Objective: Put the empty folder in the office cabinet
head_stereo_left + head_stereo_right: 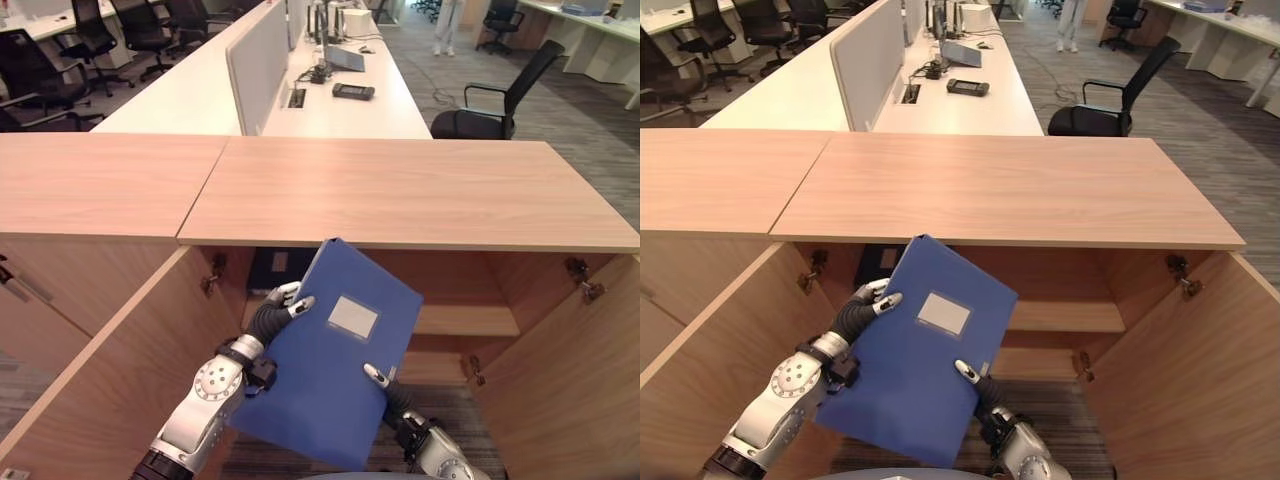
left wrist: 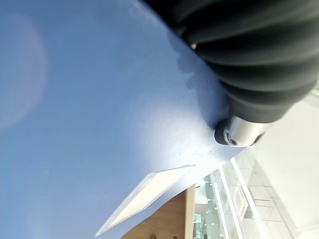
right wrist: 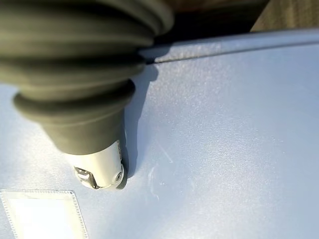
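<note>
Blue plastic, tilted and held up off the floor — the folder is hanging between the robot's two hands just in front of the open office cabinet, its top corner nearly meeting the underside edge of the wooden top. The left hand is clamping the folder's left edge, thumb curled over the front face and the rest of the fingers tucked behind it. The right hand is gripping the lower right edge the same way, a thumb pressed on the cover while the other fingers are hidden behind. Holding it from opposite edges looks like a way to pass the wide, flat thing from the left hand to the right.

The doors are standing wide open on both sides, so the way in is free. Inside, a shelf is showing to the right of the folder, and something dark is sitting at the back left. The folder is leaning with its labelled face up toward the head — I'd guess it needs lowering and levelling before it can slide under the top and onto that shelf.
</note>
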`<state>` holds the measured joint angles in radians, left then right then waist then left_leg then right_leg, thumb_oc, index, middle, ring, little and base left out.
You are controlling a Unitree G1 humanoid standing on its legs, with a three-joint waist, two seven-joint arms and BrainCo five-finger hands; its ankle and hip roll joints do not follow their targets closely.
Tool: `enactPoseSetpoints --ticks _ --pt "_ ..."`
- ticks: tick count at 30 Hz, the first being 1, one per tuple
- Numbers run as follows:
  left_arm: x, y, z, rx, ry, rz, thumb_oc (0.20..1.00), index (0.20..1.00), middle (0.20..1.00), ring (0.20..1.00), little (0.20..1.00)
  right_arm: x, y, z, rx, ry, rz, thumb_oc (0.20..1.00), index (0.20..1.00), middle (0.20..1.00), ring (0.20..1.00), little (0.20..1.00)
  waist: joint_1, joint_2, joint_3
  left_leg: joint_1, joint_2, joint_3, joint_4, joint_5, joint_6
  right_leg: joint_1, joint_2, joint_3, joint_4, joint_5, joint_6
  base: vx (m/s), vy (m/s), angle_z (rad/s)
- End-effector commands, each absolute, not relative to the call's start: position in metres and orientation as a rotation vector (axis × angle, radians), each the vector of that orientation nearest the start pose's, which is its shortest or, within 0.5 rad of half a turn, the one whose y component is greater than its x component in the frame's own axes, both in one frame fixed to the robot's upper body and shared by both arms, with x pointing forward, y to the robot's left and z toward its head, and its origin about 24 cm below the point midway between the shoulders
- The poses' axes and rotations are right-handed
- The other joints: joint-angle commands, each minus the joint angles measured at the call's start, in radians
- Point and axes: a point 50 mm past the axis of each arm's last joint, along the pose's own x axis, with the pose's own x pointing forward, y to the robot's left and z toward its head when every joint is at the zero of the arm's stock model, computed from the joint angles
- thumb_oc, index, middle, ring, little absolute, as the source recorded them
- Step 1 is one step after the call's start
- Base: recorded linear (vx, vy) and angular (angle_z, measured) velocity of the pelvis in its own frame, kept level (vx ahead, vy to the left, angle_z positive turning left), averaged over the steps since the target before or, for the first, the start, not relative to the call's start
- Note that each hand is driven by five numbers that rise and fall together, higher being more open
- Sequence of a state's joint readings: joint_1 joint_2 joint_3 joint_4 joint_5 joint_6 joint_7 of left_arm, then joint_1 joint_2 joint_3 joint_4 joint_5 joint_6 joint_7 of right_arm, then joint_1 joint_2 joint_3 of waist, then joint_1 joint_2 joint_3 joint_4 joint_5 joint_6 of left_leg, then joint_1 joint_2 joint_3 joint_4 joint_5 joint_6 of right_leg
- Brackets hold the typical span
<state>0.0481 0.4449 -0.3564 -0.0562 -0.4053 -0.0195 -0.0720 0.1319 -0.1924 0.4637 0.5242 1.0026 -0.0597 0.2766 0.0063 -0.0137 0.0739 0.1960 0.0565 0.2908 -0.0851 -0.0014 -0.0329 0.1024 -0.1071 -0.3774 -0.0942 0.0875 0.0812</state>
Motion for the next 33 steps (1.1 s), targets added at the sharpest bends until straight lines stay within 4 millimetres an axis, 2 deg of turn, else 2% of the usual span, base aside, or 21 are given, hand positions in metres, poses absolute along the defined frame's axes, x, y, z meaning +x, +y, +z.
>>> enactPoseSetpoints --ticks 1,3,7,10,11,14,15,16,17,18,19,20,21,22,23,24,28,29,31,32,33 --pt "0.228 0.126 0.047 -0.139 0.028 -0.495 0.2 0.2 0.2 0.2 0.2 0.184 -0.096 -0.083 0.936 0.555 0.165 0.2 0.2 0.2 0.2 0.2 -0.005 -0.016 -0.013 -0.033 0.037 -0.047 -0.002 -0.003 -0.05 0.054 0.012 -0.053 0.007 -0.103 0.042 0.01 -0.018 -0.06" --pt "0.221 0.136 0.031 -0.132 0.104 -0.452 0.2 0.2 0.2 0.2 0.2 0.181 -0.109 -0.086 0.951 0.54 0.076 0.2 0.2 0.2 0.2 0.2 -0.01 -0.012 -0.013 -0.032 0.039 -0.043 -0.002 -0.002 -0.051 0.053 0.014 -0.05 0.007 -0.104 0.042 0.01 -0.008 -0.02" --pt "0.213 0.146 0.015 -0.128 0.186 -0.409 0.2 0.2 0.2 0.2 0.2 0.175 -0.123 -0.093 0.962 0.538 -0.031 0.2 0.2 0.2 0.2 0.2 -0.019 -0.008 -0.015 -0.031 0.039 -0.042 -0.002 -0.003 -0.05 0.052 0.018 -0.046 0.007 -0.105 0.041 0.0 0.0 0.0" --pt "0.203 0.162 -0.005 -0.069 0.279 -0.338 0.2 0.2 0.2 0.2 0.2 0.162 -0.151 -0.103 0.972 0.528 -0.22 0.2 0.2 0.2 0.2 0.2 -0.031 -0.006 -0.018 -0.034 0.041 -0.048 -0.002 -0.002 -0.049 0.051 0.025 -0.04 0.007 -0.111 0.039 0.0 0.0 0.0" --pt "0.203 0.162 -0.005 -0.069 0.279 -0.338 0.2 0.2 0.2 0.2 0.2 0.162 -0.151 -0.103 0.971 0.528 -0.22 0.2 0.2 0.2 0.2 0.2 -0.031 -0.006 -0.019 -0.034 0.041 -0.048 -0.002 -0.002 -0.049 0.051 0.025 -0.04 0.007 -0.112 0.039 0.0 0.0 0.0" --pt "0.188 0.172 -0.029 -0.063 0.4 -0.276 0.2 0.2 0.2 0.2 0.2 0.14 -0.185 -0.118 0.954 0.55 -0.458 0.2 0.2 0.2 0.2 0.2 -0.045 -0.003 -0.024 -0.038 0.041 -0.062 -0.002 0.002 -0.05 0.056 0.035 -0.038 0.007 -0.123 0.033 0.02 -0.023 0.02" --pt "0.188 0.172 -0.029 -0.063 0.4 -0.276 0.2 0.2 0.2 0.2 0.2 0.14 -0.185 -0.118 0.954 0.55 -0.458 0.2 0.2 0.2 0.2 0.2 -0.045 -0.003 -0.024 -0.038 0.041 -0.063 -0.002 0.002 -0.05 0.056 0.035 -0.039 0.007 -0.123 0.033 0.03 -0.037 0.04" --pt "0.18 0.177 -0.041 -0.055 0.462 -0.248 0.2 0.2 0.2 0.2 0.2 0.129 -0.198 -0.125 0.934 0.575 -0.549 0.2 0.2 0.2 0.2 0.2 -0.048 -0.001 -0.027 -0.037 0.041 -0.068 -0.002 -0.001 -0.051 0.061 0.039 -0.04 0.007 -0.128 0.03 0.04 -0.036 0.06" --pt "0.176 0.179 -0.046 -0.054 0.489 -0.237 0.2 0.2 0.2 0.2 0.2 0.125 -0.203 -0.128 0.93 0.587 -0.586 0.2 0.2 0.2 0.2 0.2 -0.049 0.001 -0.029 -0.036 0.042 -0.072 -0.002 -0.001 -0.051 0.065 0.041 -0.04 0.007 -0.131 0.027 0.04 -0.036 0.07" --pt "0.176 0.179 -0.046 -0.054 0.488 -0.237 0.2 0.2 0.2 0.2 0.2 0.125 -0.204 -0.128 0.93 0.587 -0.586 0.2 0.2 0.2 0.2 0.2 -0.049 0.002 -0.028 -0.035 0.042 -0.072 -0.002 -0.001 -0.051 0.065 0.041 -0.041 0.007 -0.132 0.027 0.04 -0.033 0.12" --pt "0.168 0.183 -0.058 -0.055 0.551 -0.21 0.2 0.2 0.2 0.2 0.2 0.121 -0.214 -0.131 0.918 0.596 -0.641 0.2 0.2 0.2 0.2 0.2 -0.05 0.006 -0.029 -0.032 0.043 -0.08 -0.002 -0.001 -0.053 0.07 0.045 -0.042 0.007 -0.137 0.022 0.03 -0.036 0.16" --pt "0.166 0.185 -0.062 -0.044 0.569 -0.198 0.2 0.2 0.2 0.2 0.2 0.122 -0.219 -0.131 0.912 0.59 -0.659 0.2 0.2 0.2 0.2 0.2 -0.049 0.008 -0.029 -0.031 0.045 -0.083 -0.002 -0.001 -0.054 0.073 0.047 -0.042 0.007 -0.139 0.021 0.06 -0.069 0.22" --pt "0.157 0.188 -0.074 -0.041 0.636 -0.177 0.275 0.275 0.275 0.275 0.275 0.122 -0.225 -0.131 0.896 0.591 -0.676 0.2 0.2 0.2 0.2 0.2 -0.049 0.012 -0.031 -0.028 0.048 -0.086 -0.002 -0.001 -0.058 0.078 0.051 -0.044 0.007 -0.145 0.015 0.05 -0.065 0.16" --pt "0.152 0.189 -0.08 -0.057 0.668 -0.166 0.448 0.448 0.448 0.448 0.448 0.122 -0.227 -0.131 0.892 0.59 -0.684 0.2 0.2 0.2 0.2 0.2 -0.051 0.014 -0.033 -0.025 0.051 -0.086 -0.002 -0.001 -0.059 0.081 0.053 -0.042 0.007 -0.147 0.013 0.06 -0.062 0.09" --pt "0.147 0.19 -0.087 -0.075 0.703 -0.147 0.956 0.956 0.956 0.956 0.956 0.124 -0.228 -0.13 0.884 0.59 -0.679 0.2 0.2 0.2 0.2 0.2 -0.053 0.017 -0.033 -0.021 0.051 -0.087 -0.002 -0.002 -0.06 0.082 0.056 -0.038 0.007 -0.15 0.01 0.05 -0.041 0.01" --pt "0.142 0.191 -0.092 -0.085 0.73 -0.13 1.0 1.0 1.0 1.0 1.0 0.125 -0.23 -0.129 0.873 0.589 -0.676 0.2 0.2 0.2 0.2 0.2 -0.054 0.019 -0.034 -0.017 0.053 -0.087 -0.002 -0.001 -0.06 0.085 0.059 -0.035 0.007 -0.152 0.007 0.03 -0.024 0.02" --pt "0.133 0.192 -0.103 -0.124 0.793 -0.078 1.0 1.0 1.0 1.0 1.0 0.133 -0.234 -0.125 0.851 0.579 -0.651 0.2 0.2 0.2 0.2 0.2 -0.058 0.027 -0.028 -0.008 0.062 -0.085 0.024 -0.007 -0.063 0.098 0.067 -0.021 0.011 -0.16 -0.008 0.03 -0.031 0.0" --pt "0.132 0.192 -0.106 -0.128 0.805 -0.063 1.0 1.0 1.0 1.0 1.0 0.137 -0.235 -0.124 0.841 0.573 -0.639 0.2 0.2 0.2 0.2 0.2 -0.059 0.026 -0.021 -0.025 0.067 -0.087 0.066 -0.015 -0.062 0.098 0.066 -0.015 0.021 -0.164 -0.016 -0.07 -0.033 -0.03" --pt "0.132 0.194 -0.111 -0.141 0.83 -0.022 1.0 1.0 1.0 1.0 1.0 0.15 -0.24 -0.116 0.816 0.535 -0.615 0.2 0.2 0.2 0.2 0.2 -0.055 0.02 0.015 -0.12 0.076 -0.095 0.239 -0.04 -0.064 0.078 0.052 -0.006 0.071 -0.185 -0.042 -0.1 -0.035 0.01" --pt "0.132 0.194 -0.111 -0.141 0.83 -0.022 1.0 1.0 1.0 1.0 1.0 0.15 -0.24 -0.116 0.816 0.535 -0.615 0.2 0.2 0.2 0.2 0.2 -0.056 0.021 0.014 -0.126 0.077 -0.097 0.246 -0.043 -0.064 0.075 0.053 -0.008 0.072 -0.186 -0.042 -0.09 -0.017 -0.04" --pt "0.13 0.193 -0.115 -0.164 0.848 0.01 1.0 1.0 1.0 1.0 1.0 0.156 -0.241 -0.113 0.805 0.523 -0.599 0.2 0.2 0.2 0.2 0.2 -0.045 0.019 0.039 -0.197 0.077 -0.103 0.357 -0.006 -0.07 0.078 0.05 -0.008 0.082 -0.198 -0.059 -0.09 0.001 -0.18"
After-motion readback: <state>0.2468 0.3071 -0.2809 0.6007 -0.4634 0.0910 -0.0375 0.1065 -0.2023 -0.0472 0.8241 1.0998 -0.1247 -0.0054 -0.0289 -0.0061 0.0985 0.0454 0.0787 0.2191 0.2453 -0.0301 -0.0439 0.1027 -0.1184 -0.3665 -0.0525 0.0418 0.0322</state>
